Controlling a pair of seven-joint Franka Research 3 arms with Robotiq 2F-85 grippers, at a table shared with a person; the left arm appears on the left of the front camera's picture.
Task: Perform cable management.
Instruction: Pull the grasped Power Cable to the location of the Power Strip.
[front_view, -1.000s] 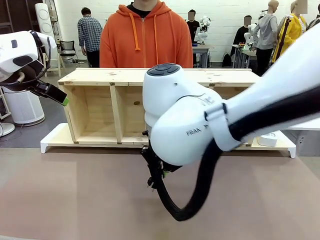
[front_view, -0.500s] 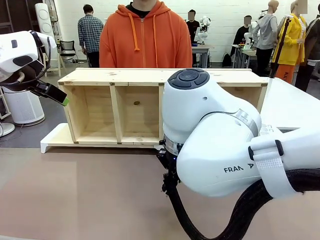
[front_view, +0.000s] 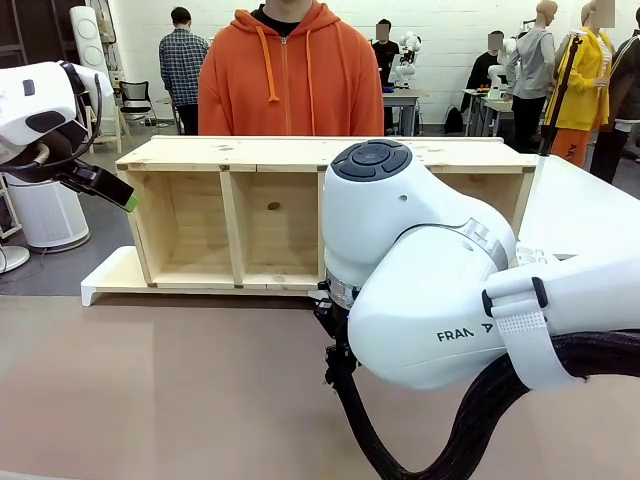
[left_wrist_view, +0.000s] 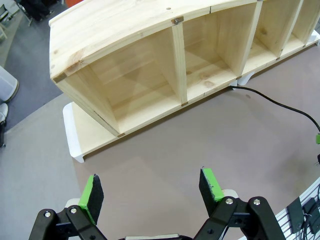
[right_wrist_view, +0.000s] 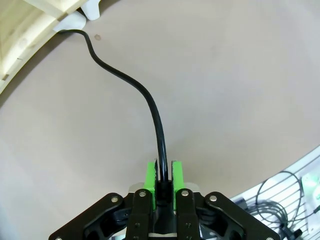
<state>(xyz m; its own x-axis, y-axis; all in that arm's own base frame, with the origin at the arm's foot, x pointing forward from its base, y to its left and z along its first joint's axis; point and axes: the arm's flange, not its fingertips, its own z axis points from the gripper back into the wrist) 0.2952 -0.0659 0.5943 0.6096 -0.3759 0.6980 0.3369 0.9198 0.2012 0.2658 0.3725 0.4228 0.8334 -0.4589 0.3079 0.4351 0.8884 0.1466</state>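
Note:
In the right wrist view my right gripper (right_wrist_view: 162, 176) is shut on the thin black cable (right_wrist_view: 159, 130). From the pads the cable curves away across the brown table and ends under the corner of the wooden shelf (right_wrist_view: 20, 45). The left wrist view shows the same cable (left_wrist_view: 272, 100) leaving the shelf's foot (left_wrist_view: 150, 65) and running off to the right. My left gripper (left_wrist_view: 151, 189) hangs open above bare table with nothing between its fingers. In the front view it (front_view: 125, 198) stays high at the left, beside the shelf (front_view: 250, 200).
A person in an orange hoodie (front_view: 290, 80) stands behind the shelf, which rests on a white base board (front_view: 110, 280). My right arm's white body (front_view: 420, 290) and thick black hose (front_view: 400, 460) block the table's middle and right. Loose wires lie past the table edge (right_wrist_view: 290, 195).
The right arm's large white joint has swung to the right in the front view, most of it in the first half second. The left arm has not moved.

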